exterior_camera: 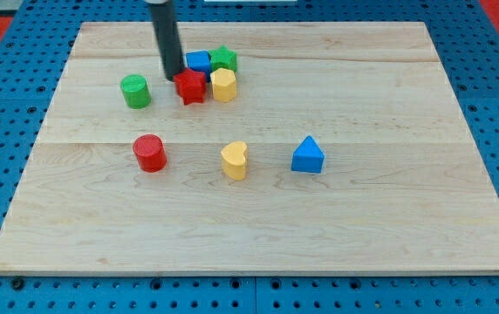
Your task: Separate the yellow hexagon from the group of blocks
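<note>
rod tip set beside a tight cluster of blocks on a wooden board.

my tip (174, 77), a bare rod with no jaws to open or close, is seen touching the red block (191, 87); just beyond that, to the view's right, the yellow hexagon (224, 85) is packed under a blue block (198, 61) and green block (223, 58). it is judged light, rigid and easily slid; it cannot be gripped, so a flat side face is best pushed.

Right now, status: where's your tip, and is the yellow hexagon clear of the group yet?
My tip at red star, its upper left. Yellow hexagon not clear: still packed against red star, below green star. Blue cube crowds behind.
</note>
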Tool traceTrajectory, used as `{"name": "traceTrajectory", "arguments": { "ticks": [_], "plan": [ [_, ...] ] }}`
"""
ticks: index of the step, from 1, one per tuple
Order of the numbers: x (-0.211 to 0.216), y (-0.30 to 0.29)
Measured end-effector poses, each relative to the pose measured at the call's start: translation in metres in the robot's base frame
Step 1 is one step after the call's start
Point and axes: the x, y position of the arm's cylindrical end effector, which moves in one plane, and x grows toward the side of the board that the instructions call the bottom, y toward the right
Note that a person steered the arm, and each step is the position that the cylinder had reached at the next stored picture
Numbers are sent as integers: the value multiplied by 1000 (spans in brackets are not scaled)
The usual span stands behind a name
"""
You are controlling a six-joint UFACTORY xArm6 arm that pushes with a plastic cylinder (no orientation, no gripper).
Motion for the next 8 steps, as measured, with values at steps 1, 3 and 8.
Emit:
{"name": "traceTrajectory", "arguments": {
  "ticks": [1, 3, 8],
  "plan": [
    [0, 68],
    [13, 88],
    [47, 93]
  ]
}}
